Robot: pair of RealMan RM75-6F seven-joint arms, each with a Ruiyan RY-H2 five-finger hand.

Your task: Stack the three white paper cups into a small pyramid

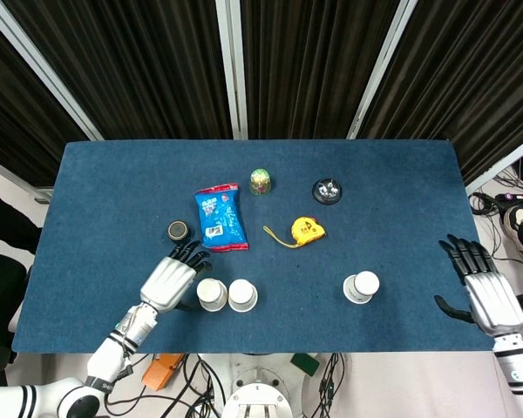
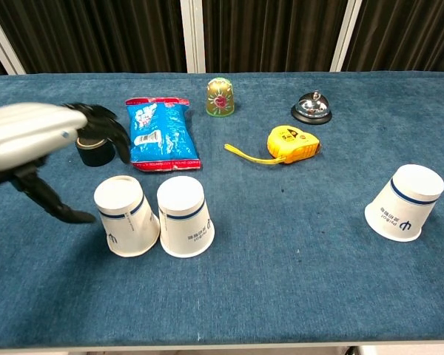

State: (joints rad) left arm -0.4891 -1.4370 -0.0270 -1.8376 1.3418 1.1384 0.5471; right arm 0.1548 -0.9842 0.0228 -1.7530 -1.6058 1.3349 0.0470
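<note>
Two white paper cups stand upside down and touching near the table's front: the left one [image 1: 211, 293] [image 2: 125, 215] and the right one [image 1: 242, 295] [image 2: 184, 215]. A third white cup [image 1: 361, 286] [image 2: 405, 202] stands alone, upside down, to the right. My left hand [image 1: 170, 279] [image 2: 37, 140] hovers just left of the pair, fingers spread, holding nothing. My right hand [image 1: 481, 292] is open at the table's right edge, well clear of the lone cup; the chest view does not show it.
Behind the cups lie a blue snack packet [image 1: 219, 217], a small black jar [image 1: 177, 230], a yellow tape measure [image 1: 305, 231], a green-gold thimble-shaped trinket [image 1: 261, 181] and a black desk bell [image 1: 328, 190]. The blue table [image 1: 401, 200] ends close in front of the cups.
</note>
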